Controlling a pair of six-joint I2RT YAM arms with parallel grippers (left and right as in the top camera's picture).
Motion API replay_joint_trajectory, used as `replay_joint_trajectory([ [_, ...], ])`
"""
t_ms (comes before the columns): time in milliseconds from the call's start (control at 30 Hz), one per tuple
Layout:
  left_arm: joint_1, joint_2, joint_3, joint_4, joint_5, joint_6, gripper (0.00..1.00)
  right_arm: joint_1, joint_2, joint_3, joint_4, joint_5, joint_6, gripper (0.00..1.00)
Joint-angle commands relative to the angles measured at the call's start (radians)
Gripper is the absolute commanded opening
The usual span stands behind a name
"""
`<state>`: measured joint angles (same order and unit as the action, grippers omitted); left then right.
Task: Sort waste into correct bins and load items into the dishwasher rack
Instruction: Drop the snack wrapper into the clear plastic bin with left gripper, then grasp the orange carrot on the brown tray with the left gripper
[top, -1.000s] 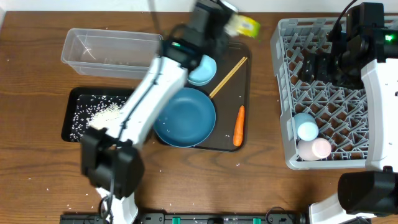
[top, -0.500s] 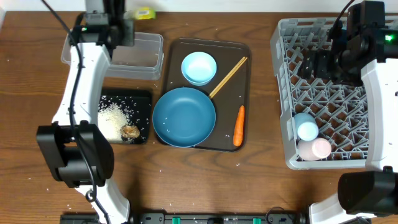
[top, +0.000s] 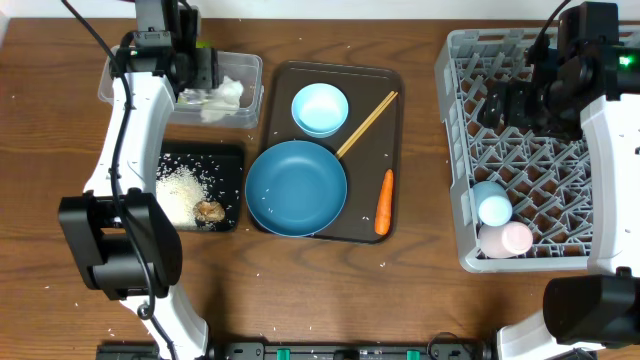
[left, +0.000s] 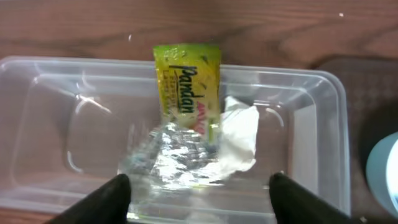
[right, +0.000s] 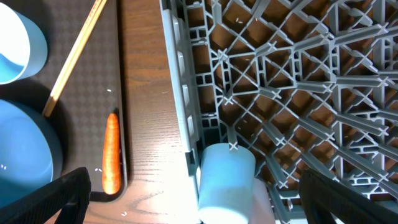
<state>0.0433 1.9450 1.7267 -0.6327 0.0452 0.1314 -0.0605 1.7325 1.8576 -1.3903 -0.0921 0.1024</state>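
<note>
Letting go, there: left jaws spread wide, empty. The yellow-green wrapper (left: 186, 84), aloft a moment ago, now lies just ahead of them in the clear tub (left: 43, 124), against the white paper (left: 239, 134). Carrot (top: 384, 201) still waits.

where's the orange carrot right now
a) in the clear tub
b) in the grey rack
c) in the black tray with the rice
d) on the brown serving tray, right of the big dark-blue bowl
D: the overhead view shows the carrot lying on the brown serving tray, just right of the dark-blue bowl.
</note>
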Motion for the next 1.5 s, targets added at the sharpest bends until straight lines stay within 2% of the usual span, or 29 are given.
replay_joint_trajectory([
  [0, -0.002, 0.01, -0.002, -0.02, -0.004, -0.002, 0.76, 0.016, -0.009, 0.009, 0.002, -0.006, 0.009, 0.99],
  [67, -0.009, 0.005, -0.002, -0.035, 0.008, -0.001, 0.79, 0.016, -0.009, 0.009, 0.007, -0.006, 0.009, 0.99],
  [267, -0.085, -0.019, 0.0, -0.085, 0.13, 0.07, 0.79, 0.016, -0.009, 0.007, 0.024, -0.018, 0.009, 0.99],
  [567, -0.389, -0.022, -0.001, -0.26, 0.155, 0.073, 0.79, 0.016, -0.009, 0.006, 0.026, -0.018, 0.009, 0.99],
  [600, -0.423, -0.021, -0.001, -0.279, 0.152, 0.062, 0.79, 0.016, -0.009, 0.006, 0.026, -0.018, 0.009, 0.99],
  [733, -0.55, -0.001, -0.014, -0.348, 0.146, -0.125, 0.79, 0.016, -0.009, 0.006, 0.021, -0.017, 0.009, 0.99],
  [833, -0.624, 0.018, -0.053, -0.34, 0.146, -0.205, 0.79, 0.016, -0.009, 0.003, 0.021, -0.018, 0.009, 0.99],
  [1233, -0.804, 0.161, -0.101, -0.194, 0.146, -0.32, 0.78, 0.035, -0.009, -0.007, 0.017, -0.017, 0.009, 0.99],
  [1433, -0.806, 0.227, -0.101, -0.169, 0.146, -0.321, 0.77, 0.042, -0.009, -0.007, 0.014, -0.016, 0.008, 0.99],
  [1467, -0.805, 0.227, -0.101, -0.167, 0.146, -0.321, 0.74, 0.041, -0.009, -0.007, 0.013, -0.016, 0.008, 0.99],
])
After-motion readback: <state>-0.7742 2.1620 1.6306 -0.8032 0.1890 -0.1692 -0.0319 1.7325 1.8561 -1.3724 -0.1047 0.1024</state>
